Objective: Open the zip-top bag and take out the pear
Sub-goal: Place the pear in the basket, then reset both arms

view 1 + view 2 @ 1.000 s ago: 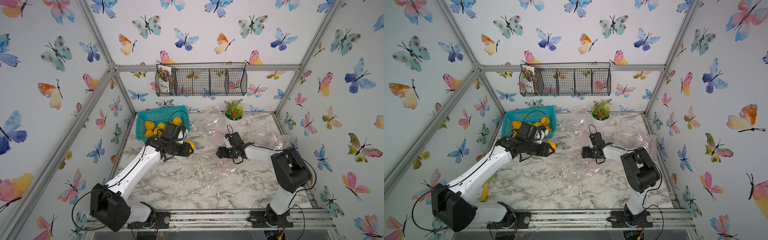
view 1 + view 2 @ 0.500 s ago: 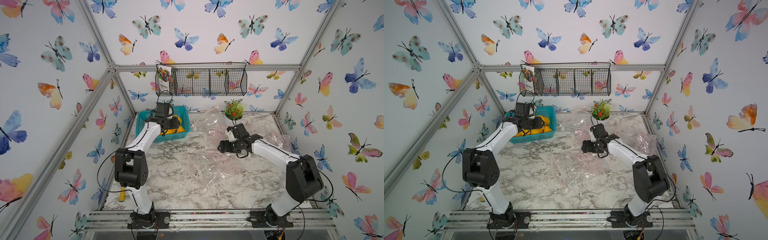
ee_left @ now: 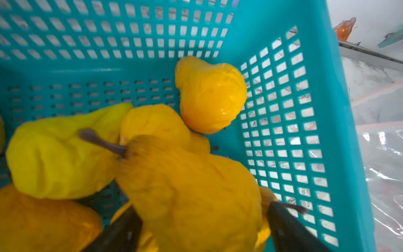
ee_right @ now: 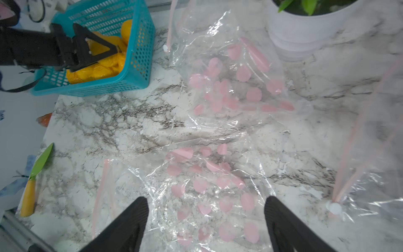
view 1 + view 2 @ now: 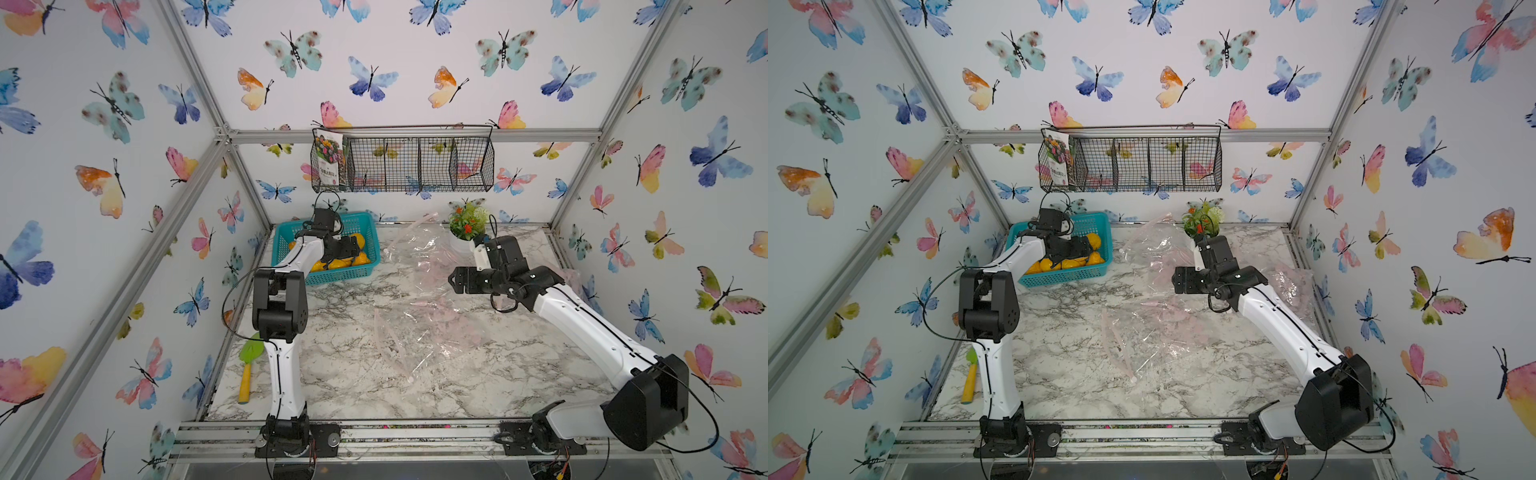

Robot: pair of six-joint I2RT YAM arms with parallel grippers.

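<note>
Left pincer is spread wide inside the basket, and the pear between its fingers is smeared, apparently slipping free. Landing on the heap just beneath, it could roll off or snag a fingertip if the pincer lifts crooked. It's orange-yellow, crinkly-skinned, brown stem pointing away. Farther off, right pincer hangs open over the flat pink-dotted zip-top bag.

Basket matt teal plastic; pear glossy yellow; bag clear crinkly film; table smooth marble-look.

White arm links, boxy black joints, looping black cables, perhaps ribbed black fingers.
</note>
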